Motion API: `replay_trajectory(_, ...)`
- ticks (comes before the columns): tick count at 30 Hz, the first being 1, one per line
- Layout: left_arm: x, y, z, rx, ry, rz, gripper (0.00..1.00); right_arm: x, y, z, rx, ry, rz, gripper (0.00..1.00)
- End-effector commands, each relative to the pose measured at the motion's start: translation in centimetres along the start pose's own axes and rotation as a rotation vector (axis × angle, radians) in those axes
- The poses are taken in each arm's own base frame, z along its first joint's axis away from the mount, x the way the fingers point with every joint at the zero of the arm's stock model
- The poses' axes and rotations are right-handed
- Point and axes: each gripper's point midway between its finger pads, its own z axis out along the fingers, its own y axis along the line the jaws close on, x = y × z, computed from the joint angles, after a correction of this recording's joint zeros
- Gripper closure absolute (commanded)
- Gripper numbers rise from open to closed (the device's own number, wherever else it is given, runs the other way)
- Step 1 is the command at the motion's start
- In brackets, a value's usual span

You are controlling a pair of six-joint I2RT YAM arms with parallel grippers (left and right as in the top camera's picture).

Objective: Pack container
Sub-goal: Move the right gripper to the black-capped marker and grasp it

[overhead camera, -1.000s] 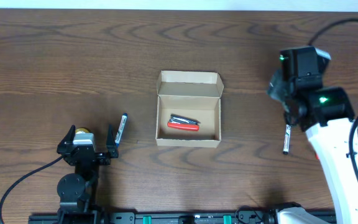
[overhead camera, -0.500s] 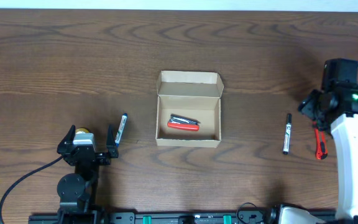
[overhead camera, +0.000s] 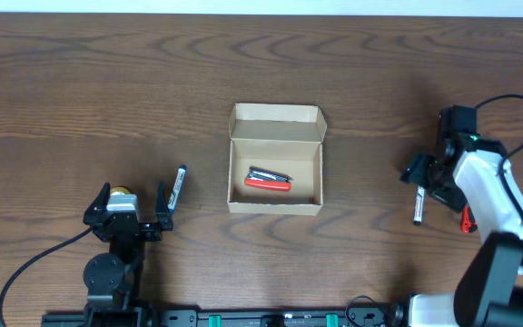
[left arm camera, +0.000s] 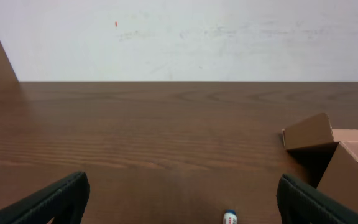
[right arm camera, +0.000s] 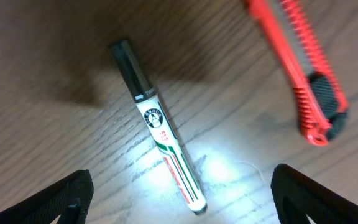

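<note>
The tan cardboard container (overhead camera: pixel 275 159) sits open at the table's middle, flap lid folded back, with a red and grey tool (overhead camera: pixel 268 179) inside. Its corner shows in the left wrist view (left arm camera: pixel 328 149). My right gripper (overhead camera: pixel 425 177) is open and hovers right over a white marker with a black cap (overhead camera: pixel 419 205), which lies between my fingers in the right wrist view (right arm camera: pixel 160 146). A red box cutter (overhead camera: pixel 466 215) lies just right of it (right arm camera: pixel 300 74). My left gripper (overhead camera: pixel 134 213) is open and empty near the front left, beside another marker (overhead camera: pixel 178 186), whose tip shows between the fingers (left arm camera: pixel 229 218).
Dark wood table (overhead camera: pixel 107 91) with a white wall behind it (left arm camera: pixel 185 37). A black cable (overhead camera: pixel 516 104) loops off my right arm at the far right. My left arm's base stands at the front edge (overhead camera: pixel 107 272).
My right arm has swung from above the table's right side out to the edge, then back down low over the white marker. The left arm and the container have not moved.
</note>
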Motion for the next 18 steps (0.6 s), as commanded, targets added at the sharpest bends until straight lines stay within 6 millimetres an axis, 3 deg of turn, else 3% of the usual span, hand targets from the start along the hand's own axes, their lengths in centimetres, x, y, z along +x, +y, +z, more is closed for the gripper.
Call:
replay_trajectory(1, 1.8, -0.1, 0.1, 0.006, 0.055, -0.003, 0.05, 0.9, 0.1, 2.0, 0.014, 0.068, -0.037, 0.12)
replay_trajectory(8, 1.8, -0.1, 0.1, 0.006, 0.055, -0.003, 0.05, 2.0, 0.3, 4.4, 0.041, 0.15, -0.071, 0.13)
replay_trajectory(18, 1.8, -0.1, 0.1, 0.006, 0.055, -0.003, 0.05, 1.7, 0.8, 5.1, 0.021, 0.143, -0.114, 0.21)
